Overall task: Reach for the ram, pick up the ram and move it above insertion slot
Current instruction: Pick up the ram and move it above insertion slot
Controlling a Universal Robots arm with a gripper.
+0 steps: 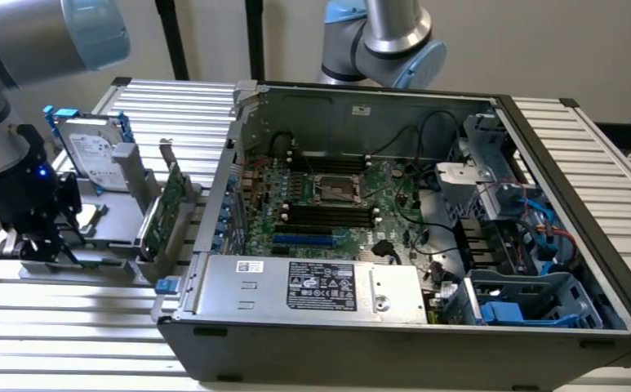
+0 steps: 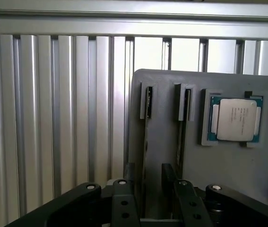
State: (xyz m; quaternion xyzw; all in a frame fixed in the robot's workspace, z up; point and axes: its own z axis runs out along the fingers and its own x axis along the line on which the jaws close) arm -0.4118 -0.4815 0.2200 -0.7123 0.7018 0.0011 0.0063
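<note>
Green and thin, the long ram stick [image 2: 146,142] stands on edge in the grey plastic holder [image 2: 233,179], my black hand [image 2: 149,172] partly open astride it, gripping nothing: reach looks done, pickup and carry not yet.

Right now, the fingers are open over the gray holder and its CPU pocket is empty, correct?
Not quite: the pocket isn't empty. The wrist view shows the CPU seated in it on the gray holder. The fingers are open over the holder, as you said.
</note>
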